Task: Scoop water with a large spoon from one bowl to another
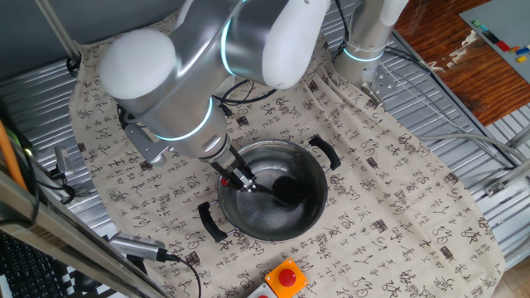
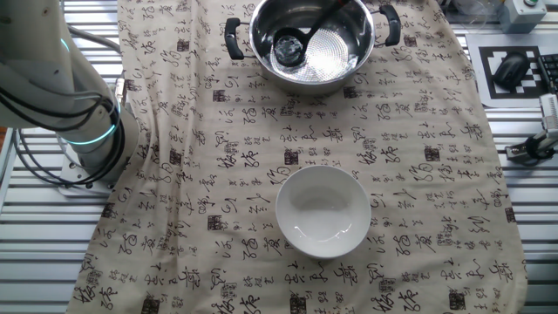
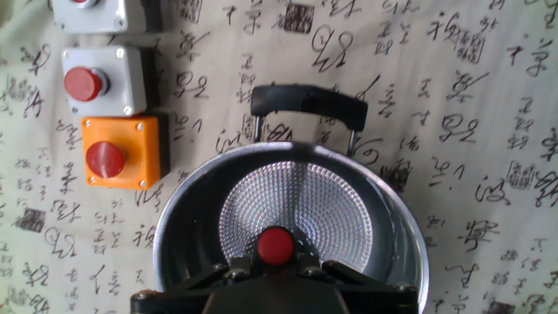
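The black ladle's scoop (image 2: 288, 51) sits low inside the steel pot (image 2: 362, 39), towards its left side. Its thin handle (image 2: 334, 10) slants up and out of the frame's top. In one fixed view my gripper (image 1: 241, 179) hangs over the pot's (image 1: 319, 207) left rim, shut on the handle, and the scoop (image 1: 286, 190) rests in the pot. The hand view shows the handle's red tip (image 3: 275, 245) clamped in my gripper (image 3: 275, 259), with the pot's ribbed bottom (image 3: 331, 209) beyond. The white bowl (image 2: 323, 211) stands apart from the pot on the cloth; the arm hides it in one fixed view.
A cloth printed with characters (image 2: 218, 174) covers the table. An orange box with a red button (image 3: 120, 153) and a grey button box (image 3: 103, 80) lie left of the pot's black loop handle (image 3: 309, 100) in the hand view. The robot's base (image 2: 87, 131) stands left of the cloth.
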`<state>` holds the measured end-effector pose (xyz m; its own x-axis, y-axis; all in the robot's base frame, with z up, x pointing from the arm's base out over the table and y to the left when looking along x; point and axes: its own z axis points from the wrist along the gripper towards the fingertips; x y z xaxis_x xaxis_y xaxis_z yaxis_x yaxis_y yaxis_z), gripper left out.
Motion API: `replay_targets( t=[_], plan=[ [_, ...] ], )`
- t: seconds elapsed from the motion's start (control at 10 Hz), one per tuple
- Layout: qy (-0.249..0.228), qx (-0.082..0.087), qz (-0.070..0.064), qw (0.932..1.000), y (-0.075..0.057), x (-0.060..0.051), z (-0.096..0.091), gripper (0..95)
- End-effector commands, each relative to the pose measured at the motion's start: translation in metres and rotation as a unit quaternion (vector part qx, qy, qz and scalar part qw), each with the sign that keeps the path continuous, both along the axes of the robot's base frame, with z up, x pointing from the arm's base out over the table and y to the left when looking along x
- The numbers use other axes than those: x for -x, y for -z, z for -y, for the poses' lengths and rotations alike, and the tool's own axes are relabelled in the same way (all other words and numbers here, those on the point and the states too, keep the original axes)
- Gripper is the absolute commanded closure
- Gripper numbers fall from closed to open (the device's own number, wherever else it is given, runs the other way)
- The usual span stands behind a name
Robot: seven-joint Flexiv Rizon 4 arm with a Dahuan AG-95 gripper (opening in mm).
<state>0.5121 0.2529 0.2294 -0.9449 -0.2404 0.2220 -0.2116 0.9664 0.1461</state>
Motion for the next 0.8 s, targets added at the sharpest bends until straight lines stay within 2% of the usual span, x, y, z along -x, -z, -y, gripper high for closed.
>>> replay_targets(
  t=[0.1, 0.4, 0.7, 0.8],
  plan=[
    [-0.001, 0.005, 0.02, 0.9998, 0.0002, -0.0002, 0.0002, 95.0],
    [0.015, 0.007, 0.055, 0.9984, 0.0002, -0.0002, 0.0002, 95.0],
    [0.025, 0.007, 0.078, 0.9966, 0.0002, -0.0002, 0.0002, 95.0],
    [0.028, 0.007, 0.082, 0.9962, 0.0002, -0.0002, 0.0002, 95.0]
  ],
)
